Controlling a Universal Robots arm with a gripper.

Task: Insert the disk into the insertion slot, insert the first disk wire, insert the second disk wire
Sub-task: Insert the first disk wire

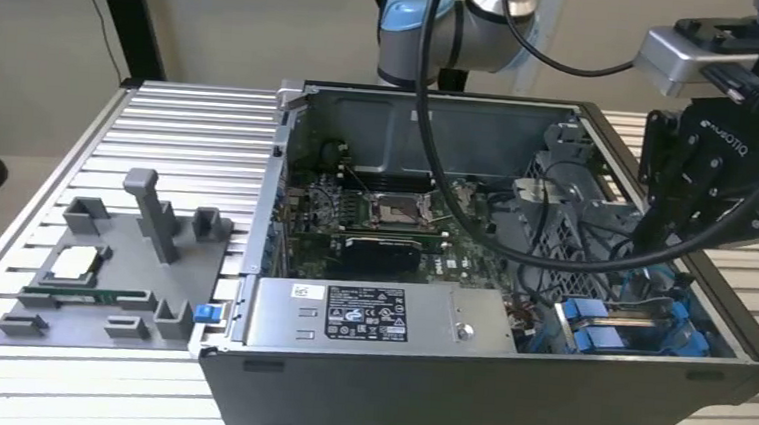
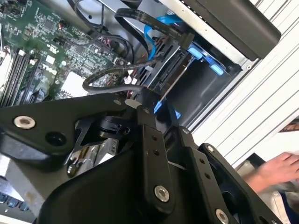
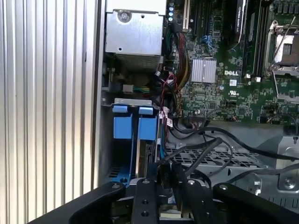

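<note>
My gripper [image 1: 647, 259] reaches down into the right end of the open computer case, over the drive cage. In both wrist views its fingers [image 3: 145, 200] are shut on the black plug of a disk wire [image 3: 166, 173], whose black sleeved cable [image 2: 100, 77] loops away toward the motherboard. The disk [image 3: 150, 156] stands edge-on in the insertion slot [image 3: 125, 156], framed by blue carrier parts [image 3: 147, 127]. The plug sits right at the disk's near edge. A blue wire [image 2: 159, 25] with a black connector [image 2: 187, 39] runs to the disk's far end.
The motherboard [image 1: 379, 213] fills the middle of the case and the grey labelled power-supply box [image 1: 372, 315] lies along its front wall. A grey fixture [image 1: 121, 275] with parts stands at the exterior view's left. A person's hand [image 2: 279, 170] is beside the case.
</note>
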